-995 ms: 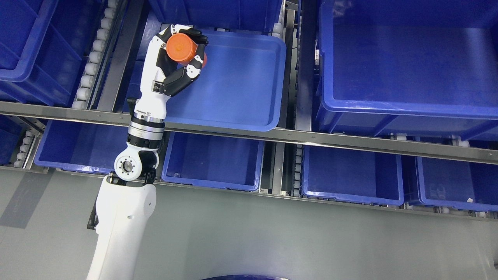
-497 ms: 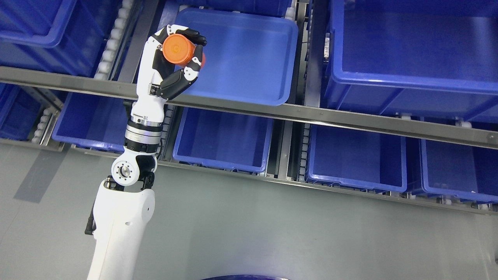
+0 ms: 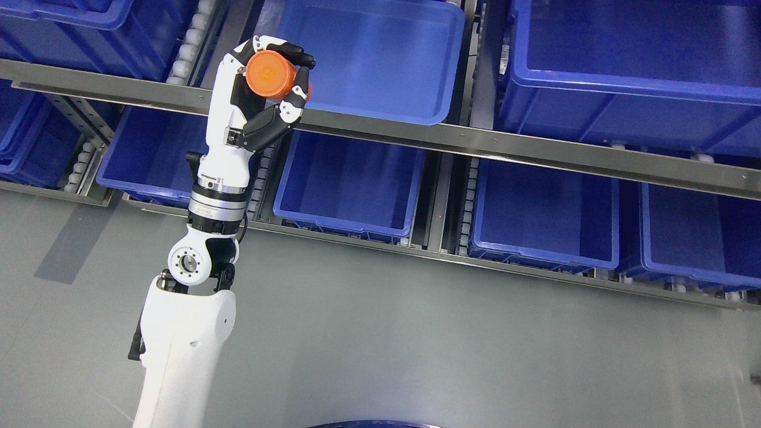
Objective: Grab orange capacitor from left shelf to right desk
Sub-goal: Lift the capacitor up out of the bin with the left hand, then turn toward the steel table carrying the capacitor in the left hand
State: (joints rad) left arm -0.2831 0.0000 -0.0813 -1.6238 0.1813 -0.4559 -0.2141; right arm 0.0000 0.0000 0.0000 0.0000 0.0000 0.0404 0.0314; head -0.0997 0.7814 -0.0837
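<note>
The scene is evenly and brightly lit from overhead, and the picture is sharp across the whole frame. A soft sheen lies on the floor of the shallow blue plastic tray (image 3: 380, 65) at the top centre, and thin highlights run along the long brushed-metal shelf rail (image 3: 535, 151). A dark diagonal strip lies on the grey floor (image 3: 446, 345) at the left edge. The lower bins sit darker under the rail.

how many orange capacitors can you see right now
1. The orange capacitor is gripped in the left hand, raised in front of the shelf's metal rail. The visible parts of the blue bins show none; others may be hidden.
</note>
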